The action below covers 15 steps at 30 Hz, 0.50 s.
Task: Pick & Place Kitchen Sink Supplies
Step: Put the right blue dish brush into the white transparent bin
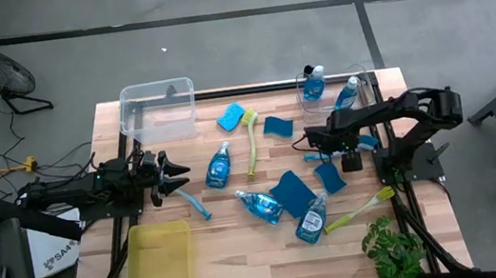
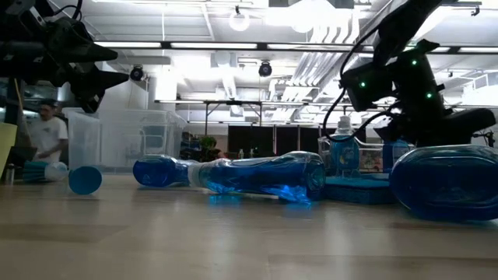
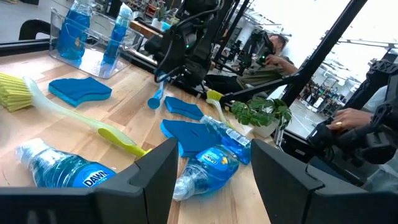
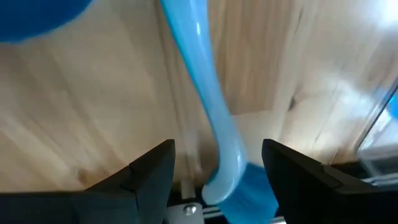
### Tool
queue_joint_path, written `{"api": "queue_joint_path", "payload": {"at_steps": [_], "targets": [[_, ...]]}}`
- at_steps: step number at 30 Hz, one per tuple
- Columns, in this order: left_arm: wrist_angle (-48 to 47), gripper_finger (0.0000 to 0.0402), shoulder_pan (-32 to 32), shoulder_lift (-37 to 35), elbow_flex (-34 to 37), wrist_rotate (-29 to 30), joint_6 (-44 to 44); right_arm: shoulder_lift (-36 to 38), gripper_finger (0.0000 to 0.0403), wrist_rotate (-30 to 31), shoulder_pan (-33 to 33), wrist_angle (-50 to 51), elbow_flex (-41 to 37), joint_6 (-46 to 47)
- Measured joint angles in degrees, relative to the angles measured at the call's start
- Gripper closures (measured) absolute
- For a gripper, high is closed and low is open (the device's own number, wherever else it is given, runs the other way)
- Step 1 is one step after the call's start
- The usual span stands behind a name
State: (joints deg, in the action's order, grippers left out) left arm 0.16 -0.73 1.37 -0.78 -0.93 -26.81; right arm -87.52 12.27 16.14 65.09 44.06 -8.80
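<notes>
1. Right wrist view looks down on a light blue brush handle [image 4: 208,93] lying on the wooden table [image 4: 93,124]. It runs right into the gap between the two dark fingers [image 4: 152,168], and nothing pinches it (the jaws stand wide apart, holding nothing).
2. From above, the right gripper [image 1: 311,147] hangs over that spot, near the clear bin [image 1: 367,80] at the far right corner. Two soap bottles [image 1: 314,82] stand inside this bin.
3. A blue sponge [image 1: 330,177] lies just beside the right gripper. A bigger blue sponge [image 1: 290,189] is next to it.
4. Two more soap bottles [image 1: 311,219] lie on their sides in the middle of the table, touching the big sponge.
5. A yellow-green brush [image 1: 251,139] lies between another soap bottle [image 1: 219,166] and a third blue sponge [image 1: 277,125]. A second yellow-green brush [image 1: 361,209] lies near the plant [image 1: 392,250].
6. The left gripper [image 1: 176,175] waits on the left side, with its jaws open and empty. A second light blue brush [image 1: 194,202] lies just beside it.
7. An empty clear bin [image 1: 159,107] sits at the far left, and a yellow tray [image 1: 157,266] sits at the near left.
</notes>
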Motion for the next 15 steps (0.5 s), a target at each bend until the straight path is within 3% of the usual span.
{"api": "queue_joint_path", "payload": {"at_steps": [6,11,15], "targets": [[0.0,0.0204,0.0,0.0,0.0,0.0,0.0,0.0,0.0167,-0.6,0.0,-7.1,-2.4,-4.7],[0.0,0.0204,0.0,0.0,0.0,0.0,0.0,0.0,0.0168,3.4,0.0,-7.4,-3.0,-4.3],[0.0,0.0204,0.0,0.0,0.0,0.0,0.0,0.0,0.0186,1.8,0.0,-7.3,-3.0,-4.6]]}}
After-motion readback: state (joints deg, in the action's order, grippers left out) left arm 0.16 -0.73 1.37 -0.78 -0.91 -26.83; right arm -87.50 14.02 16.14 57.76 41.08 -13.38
